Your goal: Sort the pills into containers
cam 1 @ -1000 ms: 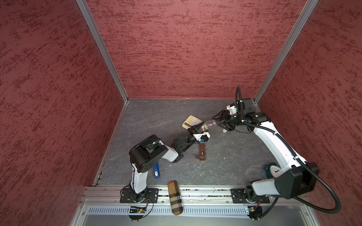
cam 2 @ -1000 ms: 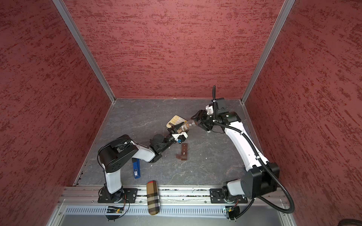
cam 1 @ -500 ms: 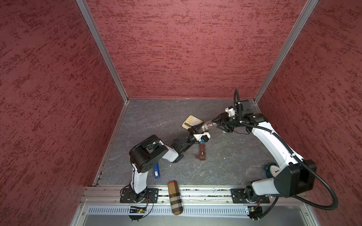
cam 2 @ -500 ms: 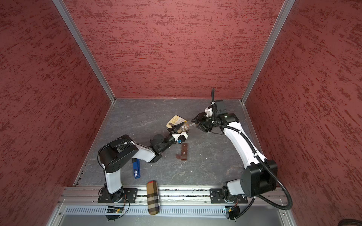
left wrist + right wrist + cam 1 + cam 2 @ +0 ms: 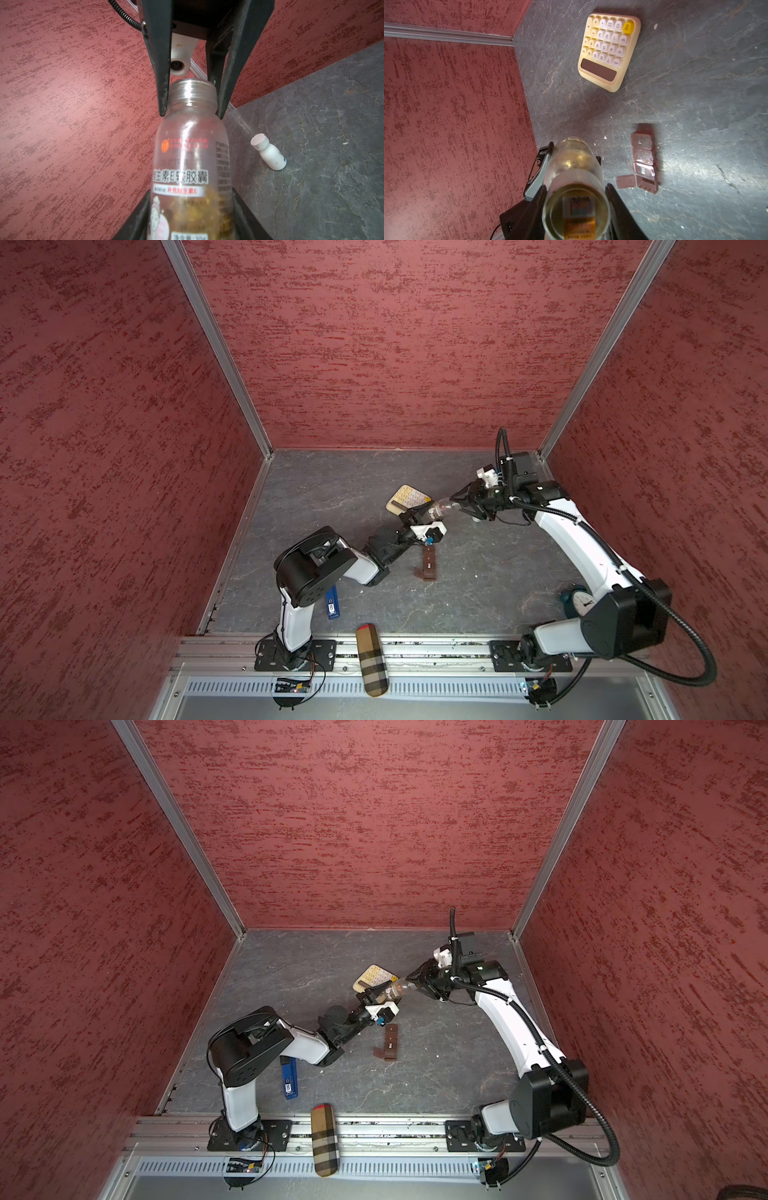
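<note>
A clear amber bottle (image 5: 441,509) with its clear screw cap on hangs above the floor between both arms. My left gripper (image 5: 191,191) is shut on its body. Yellowish capsules (image 5: 187,209) show through its lower part. My right gripper (image 5: 576,186) has its fingers (image 5: 163,89) pressed on either side of the cap. The containers (image 5: 643,160), a dark brown strip box, lie on the floor below the bottle, seen in both top views (image 5: 429,568) (image 5: 390,1046). The lid (image 5: 626,181) at one end is flipped open. Tiny white pieces (image 5: 605,137) dot the floor near it.
A cream calculator (image 5: 609,52) lies behind the bottle. A small white bottle (image 5: 270,154) stands on the floor by my right arm. A blue lighter-like stick (image 5: 331,605), a plaid case (image 5: 371,659) on the front rail and a small clock (image 5: 577,601) sit nearer the front.
My right gripper has moved in onto the bottle's cap and its jaws have narrowed around it. The left arm and the bottle have stayed in place.
</note>
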You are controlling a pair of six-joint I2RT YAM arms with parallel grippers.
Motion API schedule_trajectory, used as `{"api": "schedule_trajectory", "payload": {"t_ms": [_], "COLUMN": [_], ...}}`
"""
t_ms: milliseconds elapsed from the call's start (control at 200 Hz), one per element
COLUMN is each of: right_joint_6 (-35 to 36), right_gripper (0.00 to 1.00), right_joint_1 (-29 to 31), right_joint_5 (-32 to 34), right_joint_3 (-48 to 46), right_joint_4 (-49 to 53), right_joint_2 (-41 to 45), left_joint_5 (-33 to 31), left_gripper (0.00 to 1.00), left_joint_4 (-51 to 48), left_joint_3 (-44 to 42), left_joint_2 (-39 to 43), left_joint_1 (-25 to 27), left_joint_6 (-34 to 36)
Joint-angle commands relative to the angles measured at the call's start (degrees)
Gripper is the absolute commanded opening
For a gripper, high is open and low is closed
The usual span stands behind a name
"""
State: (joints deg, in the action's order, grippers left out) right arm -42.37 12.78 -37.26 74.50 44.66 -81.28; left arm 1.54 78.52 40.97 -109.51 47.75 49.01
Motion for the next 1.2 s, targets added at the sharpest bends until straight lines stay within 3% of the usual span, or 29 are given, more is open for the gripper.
{"api": "schedule_trajectory", "payload": {"t_ms": [0, 215, 386, 571, 796, 947, 1087, 1192], "right_joint_6": [8.8, 23.0, 33.8, 42.1, 52.0, 52.6, 46.6, 38.9], "right_gripper": [0.31, 0.26, 0.20, 0.18, 0.19, 0.19, 0.18, 0.18], "right_joint_1": [-0.3, 0.2, 0.8, 0.9, 0.9, 0.9, 0.9, 0.9], "right_joint_5": [0.5, 2.5, -2.6, -8.4, -6.9, -5.4, 0.7, 8.9], "right_joint_3": [1.1, -4.6, -12.0, -14.4, -13.3, -13.2, -12.2, -12.0], "right_joint_4": [5.2, 2.2, -7.8, -10.3, -6.4, -6.2, -5.5, -4.4], "right_joint_2": [0.4, 8.6, 19.2, 21.9, 23.6, 24.3, 22.9, 22.1], "left_joint_5": [3.8, 17.0, 26.2, 29.5, 32.3, 32.1, 30.0, 27.1], "left_gripper": [0.00, 0.00, 0.00, 0.00, 0.00, 0.00, 0.00, 0.00], "left_joint_4": [2.3, -10.7, -19.5, -20.9, -21.5, -21.0, -17.3, -15.0], "left_joint_3": [-1.3, -2.7, -3.4, -5.2, -7.3, -8.4, -10.0, -11.7], "left_joint_2": [1.4, 9.1, 13.6, 15.2, 16.6, 17.0, 17.2, 18.0], "left_joint_1": [-1.1, -3.7, -5.3, -6.0, -8.1, -8.8, -9.4, -9.6], "left_joint_6": [-3.8, -14.3, -20.1, -22.5, -25.2, -25.7, -26.8, -27.0]}}
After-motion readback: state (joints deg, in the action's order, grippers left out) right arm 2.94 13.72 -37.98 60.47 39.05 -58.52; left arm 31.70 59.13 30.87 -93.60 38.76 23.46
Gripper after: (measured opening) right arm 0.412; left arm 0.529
